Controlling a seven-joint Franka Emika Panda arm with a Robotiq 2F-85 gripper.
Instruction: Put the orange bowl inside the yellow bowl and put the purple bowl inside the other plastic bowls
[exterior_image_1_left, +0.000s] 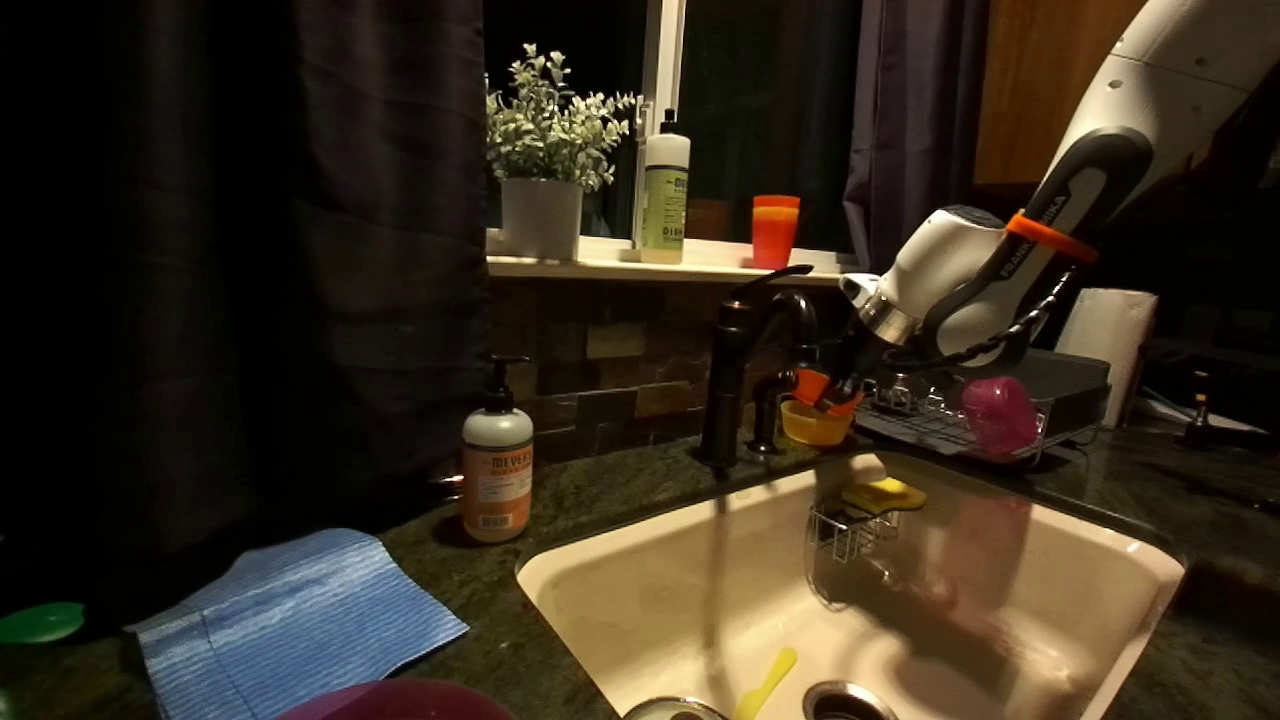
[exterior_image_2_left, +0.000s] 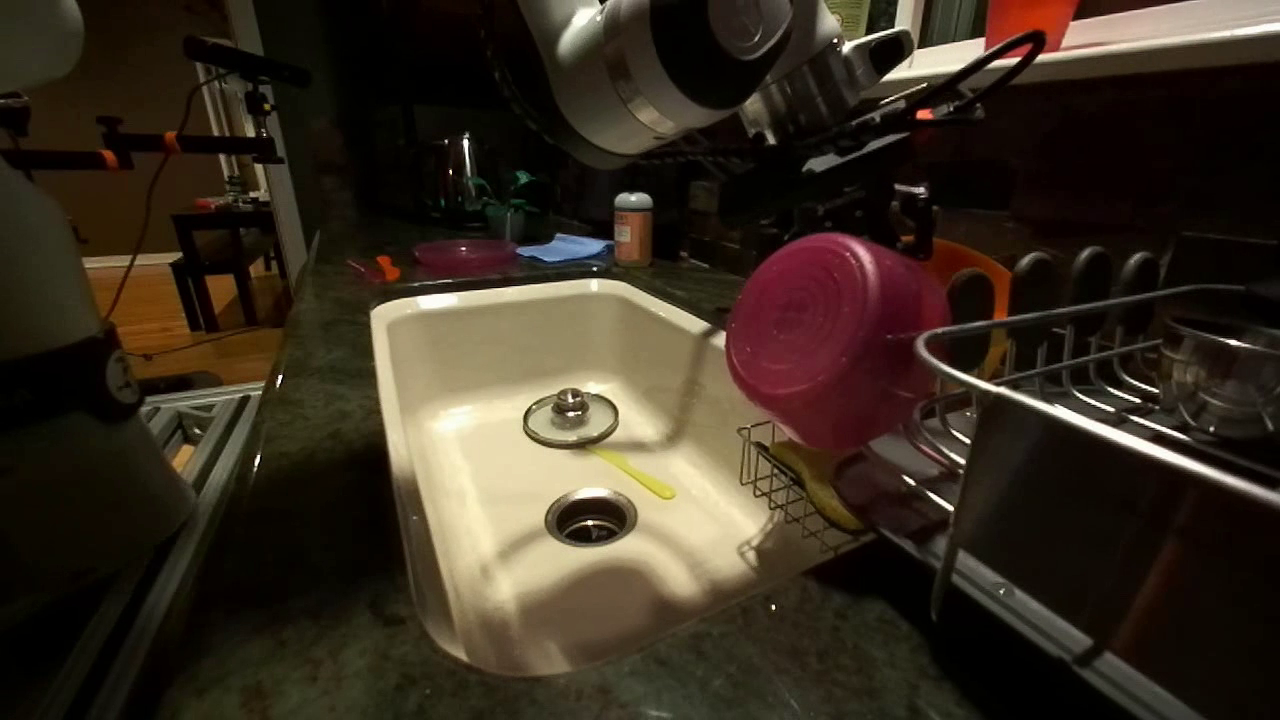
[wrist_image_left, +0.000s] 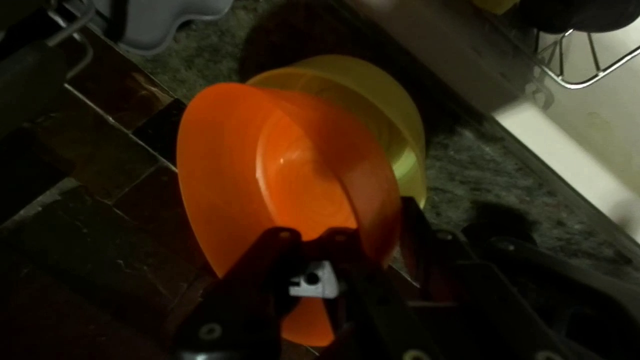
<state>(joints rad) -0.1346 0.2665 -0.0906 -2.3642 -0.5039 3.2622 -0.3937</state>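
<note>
tilting — orange bowl (wrist_image_left: 300, 190) over yellow bowl (wrist_image_left: 377, 92)

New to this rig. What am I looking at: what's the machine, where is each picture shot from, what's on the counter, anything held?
The machine is a single Franka Panda arm ending in a gripping tool. Two pictures are taken from outside the robot, looking at the sink from different places; the third is from the wrist, looking past the tool. The tool appears to hold the orange bowl by its wall, tilted over the yellow bowl, which stands on the countertop. Also there: a Meyer's pump bottle and a blue cloth. The purple bowl sits tilted at the edge of the dish rack. A glass lid and a yellow utensil lie in the sink.
</note>
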